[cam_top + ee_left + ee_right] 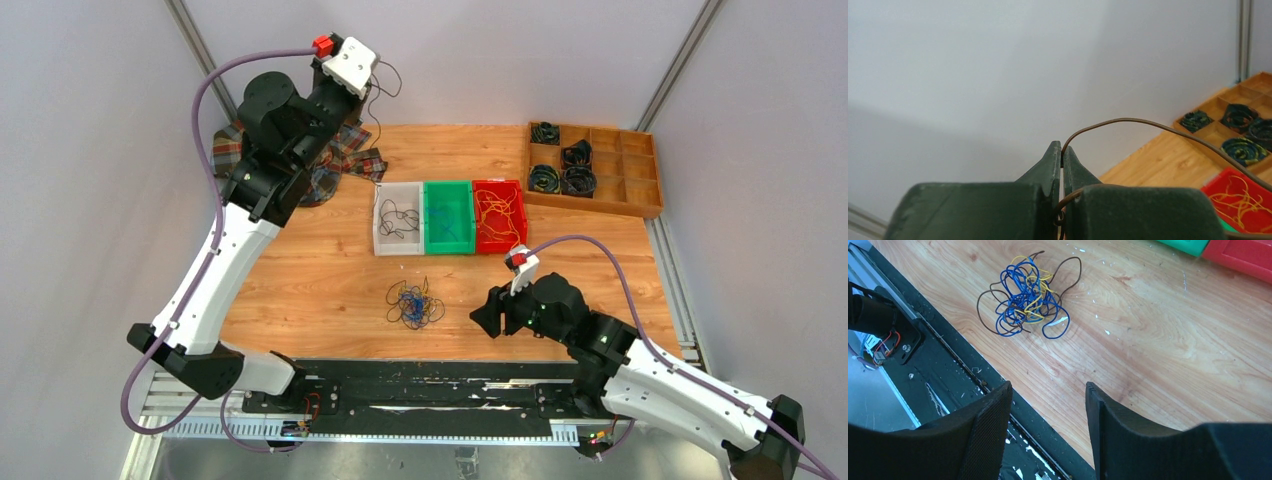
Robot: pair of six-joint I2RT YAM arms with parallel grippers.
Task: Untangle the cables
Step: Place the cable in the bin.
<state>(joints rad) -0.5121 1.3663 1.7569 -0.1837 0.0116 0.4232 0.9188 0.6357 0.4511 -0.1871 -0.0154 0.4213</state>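
Note:
A fist-sized tangle of blue, yellow and dark wires (413,303) lies on the wooden table near the front; it also shows in the right wrist view (1025,297). My left gripper (1062,155) is raised high at the back left and is shut on a single dark wire (1128,121), which arcs out of the fingertips to the right. In the top view this wire (377,98) hangs down from the gripper (368,72). My right gripper (1048,390) is open and empty, low above the table's front edge, to the right of the tangle (487,310).
Three bins stand mid-table: white (381,238) with dark wires, green (448,240) with blue ones, red (518,215) with orange ones. A wooden tray (640,200) with thick coiled cords is back right. A plaid cloth (345,158) lies back left.

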